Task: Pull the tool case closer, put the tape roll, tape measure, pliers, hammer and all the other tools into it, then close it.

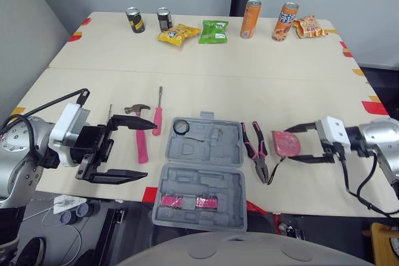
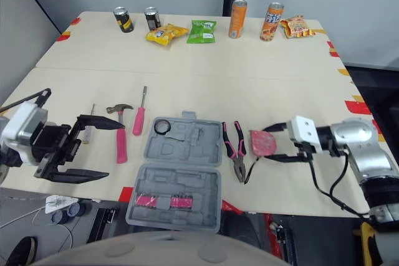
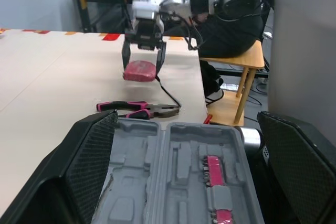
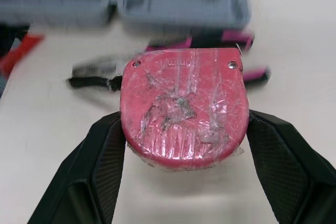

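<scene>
At the 3 o'clock of the open grey plastic tool case (image 1: 201, 172), beyond the pink-handled pliers (image 1: 257, 154): the flat red tape measure (image 1: 283, 143), clamped flank to flank between the right gripper's (image 1: 290, 144) black fingers (lifted a little, by the look of it). Case straight off at 9 o'clock from that grip, right arm much the nearer. Left gripper (image 1: 151, 152) spread wide and empty at the case's 9 o'clock.

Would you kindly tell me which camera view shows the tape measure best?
The right wrist view: the tape measure is close and central, its scuffed pink face plain. Both eye views show it far off beside the pliers; the left wrist view shows it distant, edge-on.
</scene>
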Robot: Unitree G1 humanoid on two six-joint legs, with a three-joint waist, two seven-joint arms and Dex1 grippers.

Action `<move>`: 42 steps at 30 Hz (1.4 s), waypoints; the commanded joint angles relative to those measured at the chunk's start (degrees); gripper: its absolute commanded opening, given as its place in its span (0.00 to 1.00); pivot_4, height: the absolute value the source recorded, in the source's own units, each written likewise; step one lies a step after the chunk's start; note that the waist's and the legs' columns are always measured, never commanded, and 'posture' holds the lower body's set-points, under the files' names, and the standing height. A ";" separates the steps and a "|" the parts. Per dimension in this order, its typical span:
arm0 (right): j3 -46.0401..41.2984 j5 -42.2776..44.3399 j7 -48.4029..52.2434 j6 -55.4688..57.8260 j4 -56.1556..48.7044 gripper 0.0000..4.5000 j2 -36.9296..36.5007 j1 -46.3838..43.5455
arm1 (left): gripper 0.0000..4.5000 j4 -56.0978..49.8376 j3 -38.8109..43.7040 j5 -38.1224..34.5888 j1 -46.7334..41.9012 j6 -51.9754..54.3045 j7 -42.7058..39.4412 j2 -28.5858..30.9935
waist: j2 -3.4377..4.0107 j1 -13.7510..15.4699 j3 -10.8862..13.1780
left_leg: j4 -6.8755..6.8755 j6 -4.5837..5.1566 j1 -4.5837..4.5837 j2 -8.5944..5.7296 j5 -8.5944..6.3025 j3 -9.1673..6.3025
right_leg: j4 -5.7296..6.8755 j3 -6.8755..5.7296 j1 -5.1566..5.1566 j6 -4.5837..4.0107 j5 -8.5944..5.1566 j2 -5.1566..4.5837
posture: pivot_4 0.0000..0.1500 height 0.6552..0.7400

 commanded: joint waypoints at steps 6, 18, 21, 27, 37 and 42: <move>5.07 -7.91 -11.73 23.00 -24.00 0.67 -2.35 -3.01 | 1.00 2.55 2.84 1.06 1.48 -2.69 -0.78 -0.32 | 0.00 0.90 0.08 | -0.03 -0.15 0.02 -0.01 0.04 0.02 | -0.09 0.01 -0.06 0.02 0.01 -0.01 | 1.00 0.98; 24.15 -21.20 -17.94 53.79 -35.70 0.67 3.68 -16.64 | 1.00 4.49 2.85 2.42 1.31 -3.98 0.60 -1.22 | 0.05 0.73 0.18 | -0.10 -0.29 0.06 0.00 0.07 0.09 | 0.09 0.09 -0.24 0.03 0.02 0.03 | 1.00 0.98; 28.77 -24.45 -19.40 57.20 -33.69 0.67 6.96 -21.28 | 1.00 5.01 2.43 2.77 0.64 -4.12 0.84 -1.43 | 0.06 0.64 0.18 | -0.09 -0.33 0.04 0.00 0.09 0.13 | 0.17 0.14 -0.32 0.03 0.02 0.06 | 1.00 0.98; 34.77 -27.58 -19.55 62.03 -30.24 0.67 9.27 -26.44 | 1.00 6.32 2.50 3.32 -0.14 -4.64 1.07 -1.40 | 0.06 0.91 0.18 | -0.06 -0.38 0.02 0.01 0.10 0.20 | 0.21 0.19 -0.36 0.03 0.02 0.07 | 1.00 0.98; 39.20 -28.41 -18.30 63.70 -28.10 0.67 10.69 -28.90 | 1.00 7.38 2.67 3.61 -0.41 -5.13 0.75 -1.36 | 0.05 0.73 0.16 | 0.02 -0.42 0.07 0.06 0.11 0.27 | 0.45 0.27 -0.40 0.03 0.02 0.10 | 1.00 0.98; 39.61 -28.36 -18.28 62.74 -27.95 0.67 11.22 -28.94 | 1.00 7.12 2.88 3.48 0.06 -5.03 0.66 -1.46 | 0.07 0.79 0.16 | 0.08 -0.44 0.02 0.08 0.11 0.28 | 0.63 0.27 -0.44 0.03 0.02 0.12 | 1.00 0.98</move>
